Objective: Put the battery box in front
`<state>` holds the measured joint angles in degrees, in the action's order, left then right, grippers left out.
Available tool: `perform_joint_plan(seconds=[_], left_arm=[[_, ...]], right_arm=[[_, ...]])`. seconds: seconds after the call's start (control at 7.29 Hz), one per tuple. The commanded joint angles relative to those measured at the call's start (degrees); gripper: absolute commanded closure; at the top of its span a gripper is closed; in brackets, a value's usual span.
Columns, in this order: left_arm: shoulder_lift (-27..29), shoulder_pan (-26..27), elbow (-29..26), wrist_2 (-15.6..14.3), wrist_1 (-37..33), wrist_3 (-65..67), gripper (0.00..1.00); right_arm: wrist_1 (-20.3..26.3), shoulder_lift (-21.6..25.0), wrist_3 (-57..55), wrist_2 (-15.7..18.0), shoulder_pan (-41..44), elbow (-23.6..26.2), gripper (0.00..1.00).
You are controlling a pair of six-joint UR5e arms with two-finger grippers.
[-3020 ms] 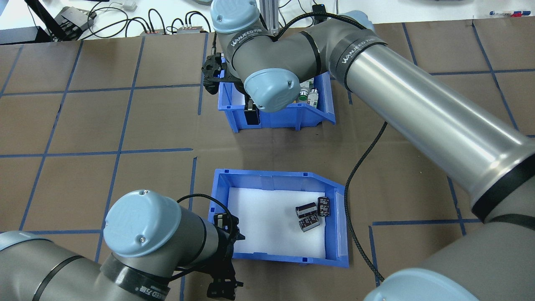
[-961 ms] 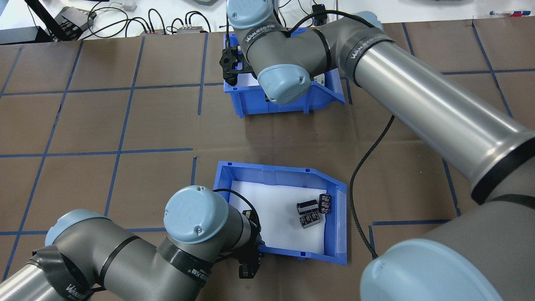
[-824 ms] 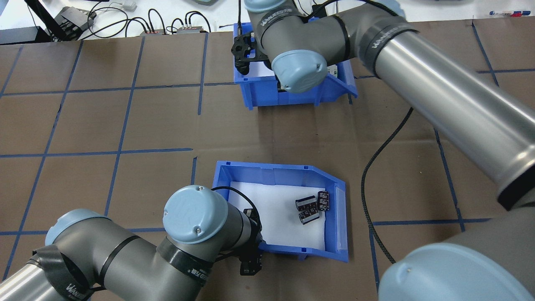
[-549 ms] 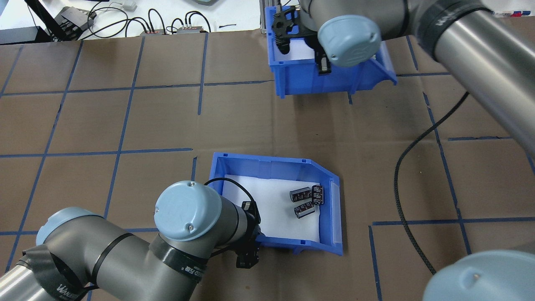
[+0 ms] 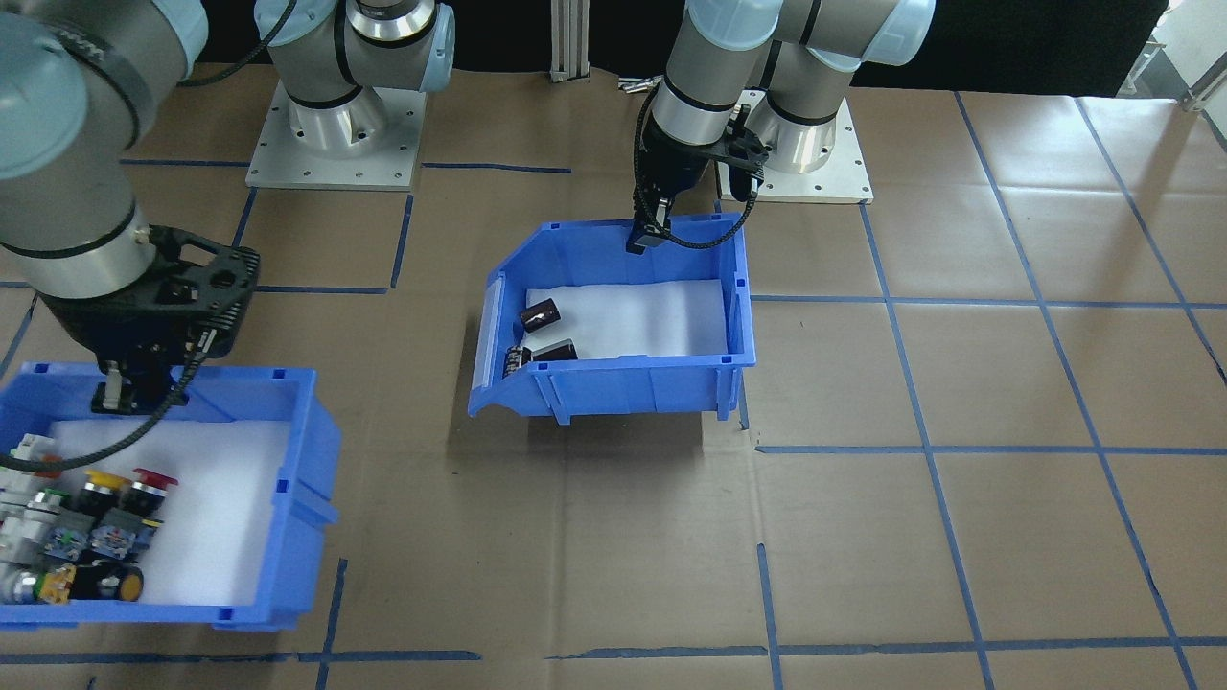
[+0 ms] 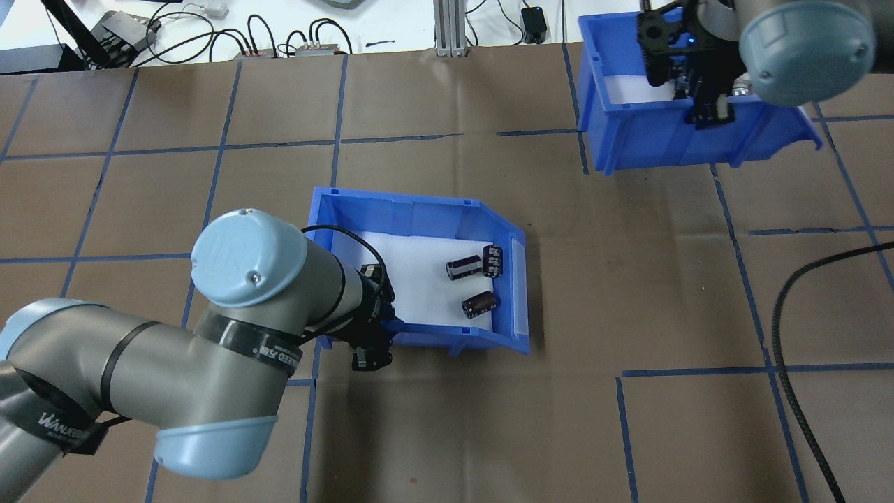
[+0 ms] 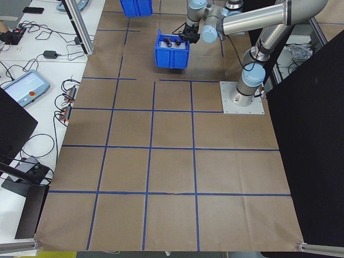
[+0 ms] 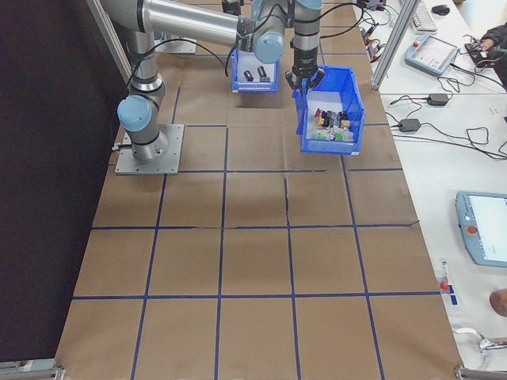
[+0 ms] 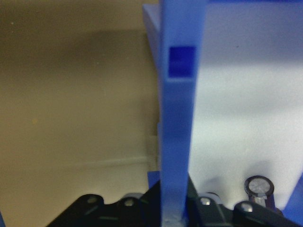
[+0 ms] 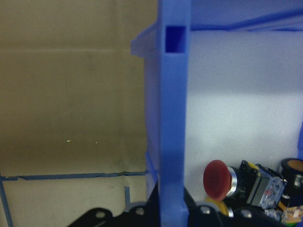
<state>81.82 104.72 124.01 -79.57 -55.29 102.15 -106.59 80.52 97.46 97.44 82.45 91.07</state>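
Clearly, left gripper (image 6: 370, 346) jaws were pinching the near wall of the battery box (image 6: 433, 216), one finger inside, one outside; the left wrist view showed the blue wall running straight up between them. Box sat near the bench (image 6: 209, 195) centre, sloped cut-away side toward 3 o'clock in the overhead view. Three dark cylinders (image 6: 464, 267) lay on the white liner (image 6: 412, 279) at that 3 o'clock end. Right gripper (image 6: 707, 110) jaws likewise clamped the near wall of the switch bin (image 6: 628, 143), up at 1 o'clock from the battery box and well apart. Red push-button (image 10: 216, 178) showed inside it.
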Motion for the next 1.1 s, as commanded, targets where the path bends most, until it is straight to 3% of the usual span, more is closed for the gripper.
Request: perform_joint_plan(seconds=[0.0,0.55,0.82,0.96], left_arm=[[6.2,-2.58,-9.0,1.88,-1.66,-0.81,1.0],[25.18,-2.42,-27.9,2.4,-0.79,0.33,1.0],[30.04,-2.15,-31.71,4.16,0.52,2.43,1.0],[33.19,-1.98,-32.5,3.99,5.93,2.87,0.99]], right_arm=[[-2.12,5.07,5.44,-2.16,-6.23,7.78,1.0],[-14.59,12.19,10.28,-3.31,-8.8,22.82,1.0],[-14.18,13.52,10.47,-2.87,-9.33,24.24,1.0],[-13.91,14.74,10.47,-2.52,-9.33,25.29,1.0]])
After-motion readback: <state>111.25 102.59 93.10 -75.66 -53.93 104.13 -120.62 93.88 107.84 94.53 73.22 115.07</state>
